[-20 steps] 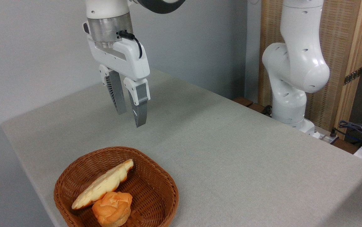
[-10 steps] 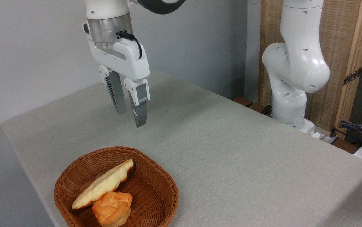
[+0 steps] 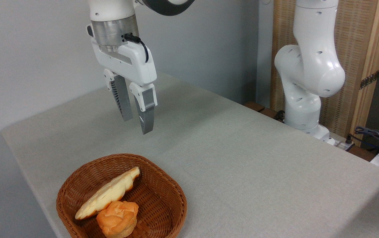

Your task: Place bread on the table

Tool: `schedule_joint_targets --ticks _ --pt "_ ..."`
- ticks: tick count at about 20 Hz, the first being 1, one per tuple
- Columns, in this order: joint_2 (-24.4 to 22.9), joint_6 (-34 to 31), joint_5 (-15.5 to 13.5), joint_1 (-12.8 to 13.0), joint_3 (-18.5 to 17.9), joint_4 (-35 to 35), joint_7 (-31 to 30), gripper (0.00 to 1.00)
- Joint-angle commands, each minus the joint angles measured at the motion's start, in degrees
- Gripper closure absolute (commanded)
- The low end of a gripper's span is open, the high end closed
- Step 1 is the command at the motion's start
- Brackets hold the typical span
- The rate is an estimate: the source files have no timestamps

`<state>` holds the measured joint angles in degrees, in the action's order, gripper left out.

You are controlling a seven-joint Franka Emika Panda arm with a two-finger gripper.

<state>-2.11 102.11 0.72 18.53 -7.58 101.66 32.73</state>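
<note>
we find the end effector (image 3: pixel 137 125) hanging above the table (image 3: pixel 242 158), well clear of its surface, with its two fingers fully parted and nothing held between them. against the frame a second ago it has dropped by a very small amount; its sideways position is close to unchanged. we judge this to be the first trace of a descent, too slight to count as an approach.

the bread (image 3: pixel 108 193) lies inside the basket (image 3: pixel 163 198), aslant, its upper end resting against the far inner wall and its lower end beside the bun (image 3: pixel 118 219), which touches or overlaps it at the front. neither item, nor the basket, has shifted since the earlier frames.

we judge the task not yet begun in substance: the bread is untouched and no part of it is on the table. the end effector stands behind the basket and well apart from it, so it would need to travel toward the camera and down. the fingers are already fully open for a grip across the bread, and the bun sits close enough to be disturbed.
</note>
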Motion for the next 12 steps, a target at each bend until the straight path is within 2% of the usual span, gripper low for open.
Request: schedule_joint_targets --ticks 1,4,8,12 --pt "0.0 -0.33 0.07 0.2 -0.42 -0.23 0.58 0.0" --pt "-0.09 1.68 0.07 0.02 -0.6 0.21 0.5 0.0" --pt "0.17 8.62 -0.02 -0.51 -1.64 2.58 0.23 0.0" --pt "2.63 13.36 -0.11 -0.59 -2.26 2.93 0.14 0.0"
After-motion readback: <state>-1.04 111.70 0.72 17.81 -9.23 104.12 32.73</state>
